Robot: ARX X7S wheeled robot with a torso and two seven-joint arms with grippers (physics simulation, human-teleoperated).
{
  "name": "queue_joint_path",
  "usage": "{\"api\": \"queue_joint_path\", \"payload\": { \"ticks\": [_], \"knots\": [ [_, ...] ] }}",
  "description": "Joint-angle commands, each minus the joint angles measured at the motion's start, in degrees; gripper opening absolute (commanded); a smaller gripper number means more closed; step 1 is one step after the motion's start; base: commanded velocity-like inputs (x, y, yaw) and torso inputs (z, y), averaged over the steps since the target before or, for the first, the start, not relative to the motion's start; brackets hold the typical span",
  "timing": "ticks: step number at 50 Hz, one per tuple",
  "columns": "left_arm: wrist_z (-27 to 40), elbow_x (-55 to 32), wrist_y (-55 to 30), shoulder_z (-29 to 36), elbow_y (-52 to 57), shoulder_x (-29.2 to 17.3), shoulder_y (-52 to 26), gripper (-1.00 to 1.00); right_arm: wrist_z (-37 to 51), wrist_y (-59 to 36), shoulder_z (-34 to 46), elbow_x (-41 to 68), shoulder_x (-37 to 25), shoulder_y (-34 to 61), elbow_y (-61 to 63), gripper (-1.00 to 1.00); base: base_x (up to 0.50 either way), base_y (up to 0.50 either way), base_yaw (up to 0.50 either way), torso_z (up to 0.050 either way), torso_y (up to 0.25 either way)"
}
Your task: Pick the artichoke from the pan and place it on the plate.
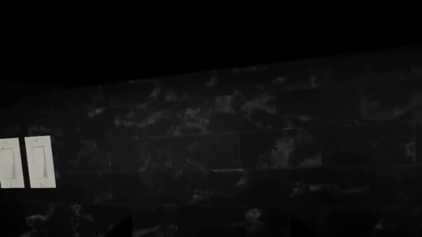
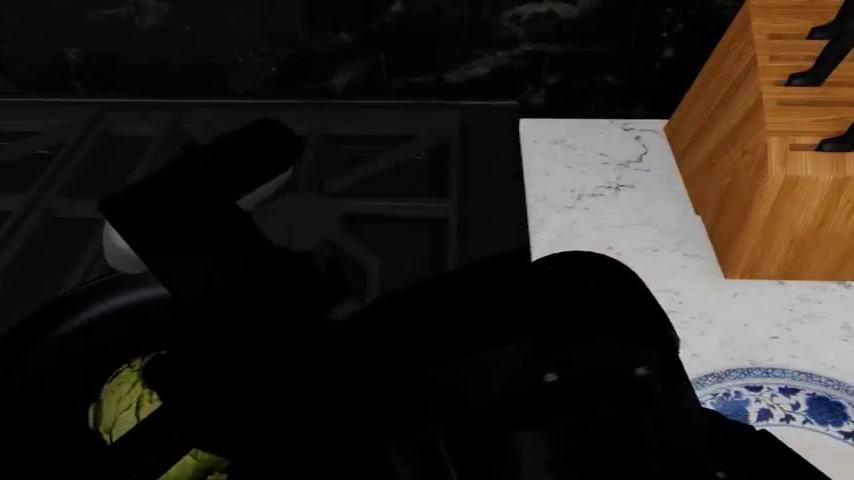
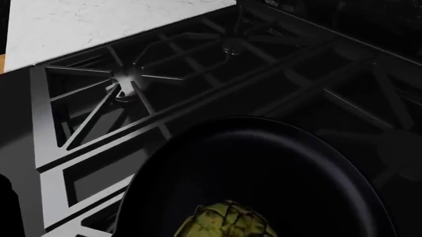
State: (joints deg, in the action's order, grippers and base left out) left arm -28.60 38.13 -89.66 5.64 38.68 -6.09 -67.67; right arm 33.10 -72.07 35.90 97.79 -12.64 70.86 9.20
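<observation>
The yellow-green artichoke [image 3: 228, 222] lies in the black pan [image 3: 297, 168] on the stove. It shows at the edge of the right wrist view, close below that camera. In the head view the artichoke [image 2: 131, 400] peeks out at lower left beside my right arm [image 2: 400, 330], which reaches across the stove and covers most of the pan [image 2: 54, 315]. The right jaws are lost in the black. The blue-rimmed white plate [image 2: 781, 400] lies on the marble counter at lower right. My left gripper [image 1: 211, 233] faces the dark wall, with faint fingertips [image 1: 125, 228] wide apart and nothing between them.
Black stove grates [image 3: 132, 84] surround the pan. The white marble counter [image 2: 601, 190] runs along the stove's right side. A wooden knife block [image 2: 774, 140] stands on it behind the plate. Two white wall switches [image 1: 26, 162] sit on the dark tiled backsplash.
</observation>
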Motion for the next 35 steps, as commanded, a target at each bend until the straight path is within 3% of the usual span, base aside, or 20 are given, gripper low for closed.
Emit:
{"api": "queue_joint_path", "payload": {
  "ticks": [1, 35],
  "knots": [
    [-1.64, 1.5, 4.8, -2.05, -4.63, 1.91, 0.93, 1.0, -4.06, 1.82, -0.18, -4.44, 0.78, 0.6, -0.81, 1.0, 0.0, 0.0, 0.0, 0.0, 0.0],
    [-0.7, -0.7, 8.1, -6.06, -4.74, 2.51, 4.03, 1.0, -8.94, 3.19, 5.53, -9.96, 1.93, -0.27, -3.98, 1.0, 0.0, 0.0, 0.0, 0.0, 0.0]
  ]
}}
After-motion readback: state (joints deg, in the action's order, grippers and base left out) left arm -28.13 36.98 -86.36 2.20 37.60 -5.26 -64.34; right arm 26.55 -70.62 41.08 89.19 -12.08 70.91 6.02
